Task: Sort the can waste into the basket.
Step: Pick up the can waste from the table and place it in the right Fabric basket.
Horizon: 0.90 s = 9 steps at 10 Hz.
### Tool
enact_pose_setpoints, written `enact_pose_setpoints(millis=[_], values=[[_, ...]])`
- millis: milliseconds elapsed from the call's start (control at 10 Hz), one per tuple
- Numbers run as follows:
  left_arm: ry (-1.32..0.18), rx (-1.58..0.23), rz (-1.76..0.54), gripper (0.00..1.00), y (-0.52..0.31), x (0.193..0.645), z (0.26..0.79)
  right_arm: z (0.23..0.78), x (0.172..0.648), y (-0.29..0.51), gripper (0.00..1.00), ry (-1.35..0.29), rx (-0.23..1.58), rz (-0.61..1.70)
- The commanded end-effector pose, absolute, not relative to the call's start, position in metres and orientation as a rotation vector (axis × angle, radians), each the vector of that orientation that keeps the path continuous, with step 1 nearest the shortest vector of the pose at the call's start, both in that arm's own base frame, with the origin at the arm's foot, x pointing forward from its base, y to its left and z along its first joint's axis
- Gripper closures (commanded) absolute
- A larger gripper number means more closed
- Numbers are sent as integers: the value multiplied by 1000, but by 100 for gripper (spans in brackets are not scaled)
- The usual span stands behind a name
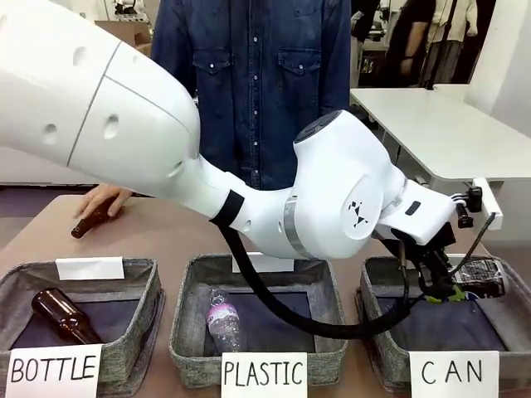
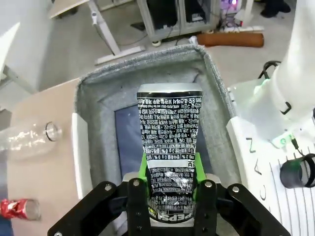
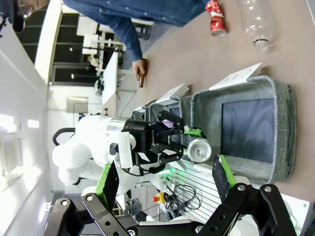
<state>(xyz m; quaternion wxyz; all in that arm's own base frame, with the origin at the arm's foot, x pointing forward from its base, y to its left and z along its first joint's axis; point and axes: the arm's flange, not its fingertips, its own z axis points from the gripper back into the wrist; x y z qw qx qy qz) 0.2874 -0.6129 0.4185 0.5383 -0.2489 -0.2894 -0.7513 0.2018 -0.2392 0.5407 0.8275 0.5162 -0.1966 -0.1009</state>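
Left pincer holds can over basket.

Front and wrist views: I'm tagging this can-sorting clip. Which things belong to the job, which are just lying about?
Job: black can in left gripper; red can; CAN basket.
Lying about: brown bottle in BOTTLE basket; clear bottle in PLASTIC basket; loose clear bottle; second brown bottle under person's hand.

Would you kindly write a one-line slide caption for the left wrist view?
Left gripper holds the black can over the grey basket, red can lying nearby.
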Motion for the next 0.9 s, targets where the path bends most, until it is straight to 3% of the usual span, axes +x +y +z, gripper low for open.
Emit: enact_pose_setpoints(millis=[0, 100, 200, 300, 800], values=[[-688, -577, -1745, 63, -608, 286, 428, 541, 202, -237, 0, -428, 1116, -217], [-683, -583, -1727, 23, -605, 287, 427, 541, 202, -237, 0, -428, 1116, -217], [-670, -580, -1742, 5, -605, 287, 427, 541, 202, -237, 0, -428, 1116, -217], [-669, -586, -1738, 0, -605, 287, 427, 541, 202, -237, 0, -428, 1116, -217], [-655, -592, -1713, 0, -599, 285, 432, 541, 202, -237, 0, -428, 1116, -217]])
